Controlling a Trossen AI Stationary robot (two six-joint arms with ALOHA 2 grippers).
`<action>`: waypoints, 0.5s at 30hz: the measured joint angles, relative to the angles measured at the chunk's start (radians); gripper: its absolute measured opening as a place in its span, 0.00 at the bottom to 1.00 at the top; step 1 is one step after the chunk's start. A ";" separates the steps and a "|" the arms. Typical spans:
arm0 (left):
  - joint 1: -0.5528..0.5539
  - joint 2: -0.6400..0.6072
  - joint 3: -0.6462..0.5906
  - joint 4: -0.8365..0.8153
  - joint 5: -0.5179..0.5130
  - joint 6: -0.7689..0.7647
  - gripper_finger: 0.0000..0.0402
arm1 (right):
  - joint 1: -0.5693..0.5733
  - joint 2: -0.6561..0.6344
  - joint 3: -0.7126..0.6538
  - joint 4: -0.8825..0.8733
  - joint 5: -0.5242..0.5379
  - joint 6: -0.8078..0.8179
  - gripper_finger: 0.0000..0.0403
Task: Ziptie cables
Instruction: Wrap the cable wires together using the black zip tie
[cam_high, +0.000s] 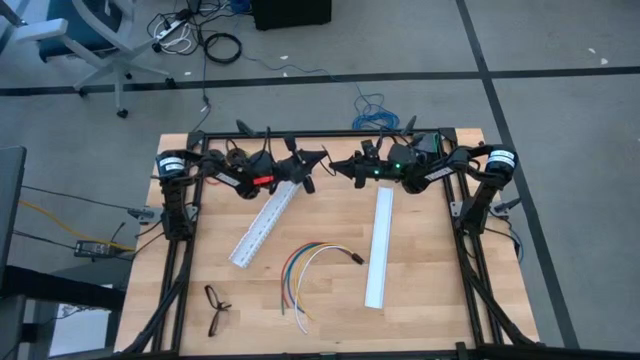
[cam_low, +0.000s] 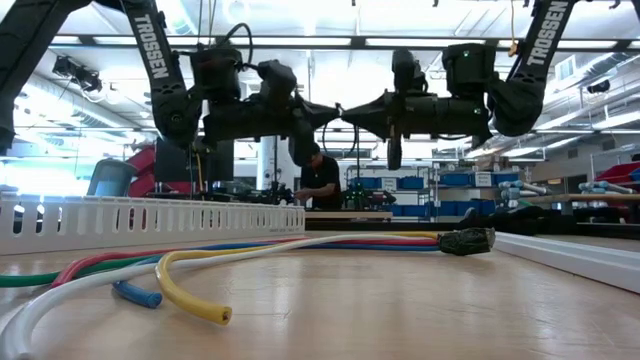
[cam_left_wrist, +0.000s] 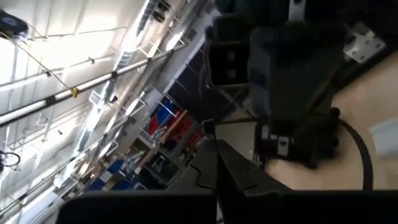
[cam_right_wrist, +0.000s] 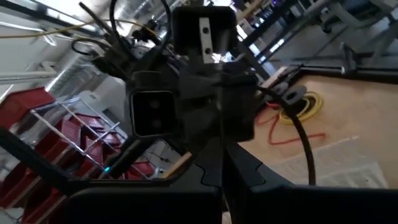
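Both arms hang high at the table's (cam_high: 420, 310) far edge, left gripper (cam_high: 318, 157) and right gripper (cam_high: 338, 166) tip to tip, seemingly closed, holding a thin black zip tie. The cables (cam_high: 300, 275) lie mid-table between two white rails (cam_high: 262, 228).

The grey floor (cam_high: 560, 90) around the wooden table (cam_high: 430, 300) carries dark tape lines (cam_high: 100, 88). A light office chair (cam_high: 90, 40) stands on it, with loose cables and a power strip (cam_high: 185, 35) and a black box (cam_high: 290, 12) nearby. Across the table, a bright workshop opens: long ceiling lights (cam_low: 300, 42), blue storage bins on shelves (cam_low: 470, 180), and 1 person (cam_low: 320, 180) at a bench.
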 joint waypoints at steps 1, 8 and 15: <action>-0.001 0.000 0.000 0.000 0.000 0.000 0.00 | -0.002 0.000 0.000 -0.010 0.000 0.000 0.00; -0.003 0.000 0.000 0.001 -0.002 0.001 0.00 | -0.004 0.000 0.000 -0.010 0.016 -0.001 0.00; -0.009 0.000 0.000 -0.021 -0.033 0.024 0.00 | -0.008 0.000 0.039 -0.021 -0.018 -0.037 0.00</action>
